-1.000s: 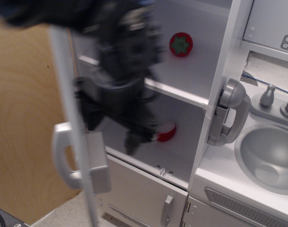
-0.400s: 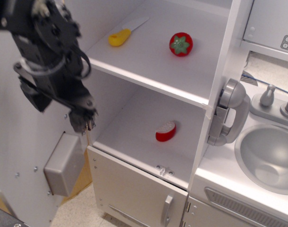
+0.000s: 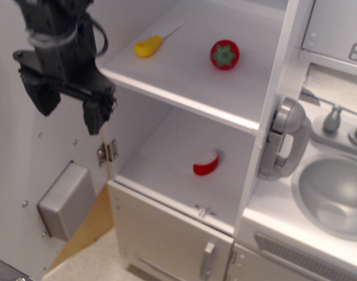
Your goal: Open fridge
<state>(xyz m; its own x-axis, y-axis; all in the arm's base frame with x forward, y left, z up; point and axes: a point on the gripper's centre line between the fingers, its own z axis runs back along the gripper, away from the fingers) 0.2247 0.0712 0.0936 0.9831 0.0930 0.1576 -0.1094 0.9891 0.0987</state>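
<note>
The fridge (image 3: 184, 88) stands open, showing its white shelved interior. Its big door (image 3: 26, 175) is swung wide to the left, inner side facing me, with the grey back of the dispenser box (image 3: 64, 201) on it. The door's handle is hidden. My black gripper (image 3: 70, 108) hangs in front of the door's hinge edge, its two fingers (image 3: 95, 114) apart and holding nothing. It touches neither door nor shelf.
A yellow-handled toy knife (image 3: 150, 44) and a red tomato (image 3: 224, 54) lie on the upper shelf, a red fruit slice (image 3: 206, 163) on the lower one. The smaller lower door (image 3: 167, 240) is closed. A grey phone handset (image 3: 282, 140) and a sink (image 3: 336, 196) are at the right.
The big door has swung from edge-on to wide open at the left. My gripper has moved out of the fridge, left and up, and its fingers now stand apart.
</note>
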